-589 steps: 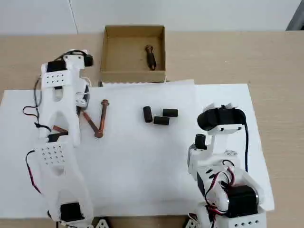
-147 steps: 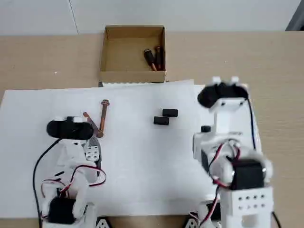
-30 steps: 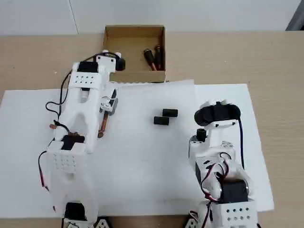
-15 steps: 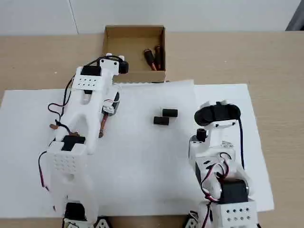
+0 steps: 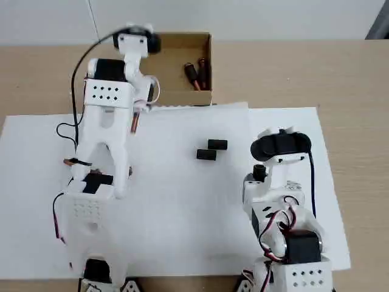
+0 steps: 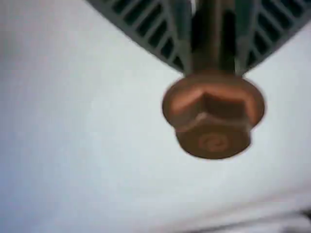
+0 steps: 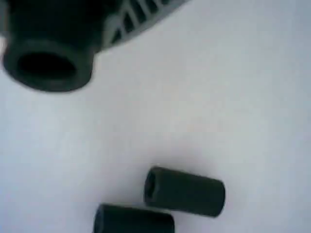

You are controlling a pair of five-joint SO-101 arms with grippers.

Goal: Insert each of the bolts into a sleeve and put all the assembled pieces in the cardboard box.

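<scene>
One bolt (image 6: pixel 214 114) just rose toward eleven o'clock, pinched in my left fingers (image 6: pixel 146 24); right fingers (image 7: pixel 136 17) squeeze a sleeve (image 7: pixel 48 63), so joining should come next.

A copper bolt (image 6: pixel 211 116) with a flanged hex head was pinched by its shank in the left fingers (image 6: pixel 146 29), head jutting past them, over the white paper (image 5: pixel 182 213) near the box. The open cardboard box (image 5: pixel 164 70) sat at the far side of the worktop (image 5: pixel 304 67), with two assembled pieces (image 5: pixel 192 73) lying side by side by its right wall. Two short black sleeves lay on their sides on the paper, one (image 5: pixel 217 145) just beside the other (image 5: pixel 206 154). A third sleeve (image 7: pixel 48 60) sat gripped in the right fingers (image 7: pixel 131 24), its bore showing.
</scene>
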